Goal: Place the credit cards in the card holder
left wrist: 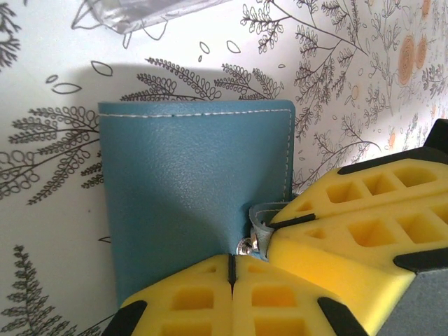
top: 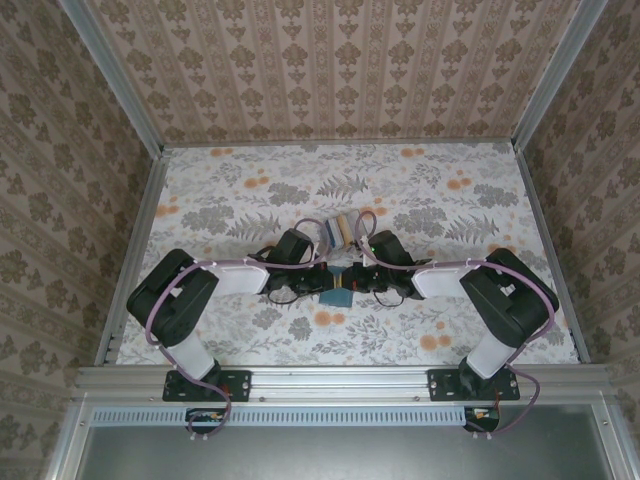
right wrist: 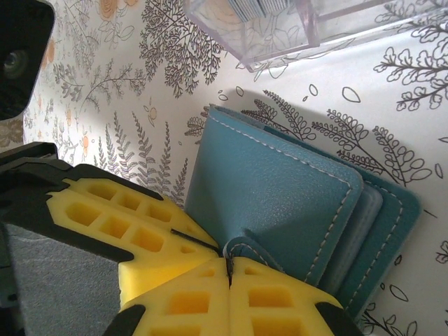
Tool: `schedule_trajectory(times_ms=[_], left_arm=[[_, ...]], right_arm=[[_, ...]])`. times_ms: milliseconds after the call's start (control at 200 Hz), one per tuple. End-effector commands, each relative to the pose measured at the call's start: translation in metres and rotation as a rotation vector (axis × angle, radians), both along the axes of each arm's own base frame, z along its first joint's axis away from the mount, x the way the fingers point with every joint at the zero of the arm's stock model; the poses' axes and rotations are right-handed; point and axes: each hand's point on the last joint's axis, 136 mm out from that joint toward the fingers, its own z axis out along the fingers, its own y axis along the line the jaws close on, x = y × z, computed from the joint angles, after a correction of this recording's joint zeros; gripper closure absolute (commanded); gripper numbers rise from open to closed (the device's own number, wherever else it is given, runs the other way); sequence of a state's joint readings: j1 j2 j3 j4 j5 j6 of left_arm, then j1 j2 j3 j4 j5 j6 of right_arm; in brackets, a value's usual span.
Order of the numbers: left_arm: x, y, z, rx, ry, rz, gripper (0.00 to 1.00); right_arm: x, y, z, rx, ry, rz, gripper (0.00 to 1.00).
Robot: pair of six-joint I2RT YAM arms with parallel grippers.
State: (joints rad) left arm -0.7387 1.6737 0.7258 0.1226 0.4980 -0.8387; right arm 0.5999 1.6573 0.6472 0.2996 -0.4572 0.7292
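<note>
The left tool [left wrist: 230,264] and right tool [right wrist: 229,264] are pinched shut on flaps of the card holder [left wrist: 189,182]; these should be drawn apart evenly, without slipping.

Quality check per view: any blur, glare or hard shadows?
Top external: even light, sharp, card holder tiny in frame. Left wrist: soft shadow on table above the card holder; clear box blurred. Right wrist: table brighter at right, dimmer at left.
</note>
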Motion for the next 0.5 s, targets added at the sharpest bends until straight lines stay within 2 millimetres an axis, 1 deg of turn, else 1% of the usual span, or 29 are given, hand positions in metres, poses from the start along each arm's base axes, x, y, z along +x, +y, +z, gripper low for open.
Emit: schedule_trajectory(times_ms=[0, 175, 495], left_arm=[[-0.006, 0.012, -0.018, 0.046, 0.046, 0.024, 0.99], [-0.005, 0.012, -0.018, 0.035, 0.048, 0.030, 0.99], [-0.004, 0.011, -0.018, 0.035, 0.051, 0.031, 0.99]], right_arm=[[-0.005, 0.004, 0.001, 0.007, 0.019, 0.020, 1.00], [-0.006, 0.007, 0.008, 0.031, 0.017, 0.031, 1.00], [-0.012, 0.010, -0.002, 0.016, 0.036, 0.064, 1.00]])
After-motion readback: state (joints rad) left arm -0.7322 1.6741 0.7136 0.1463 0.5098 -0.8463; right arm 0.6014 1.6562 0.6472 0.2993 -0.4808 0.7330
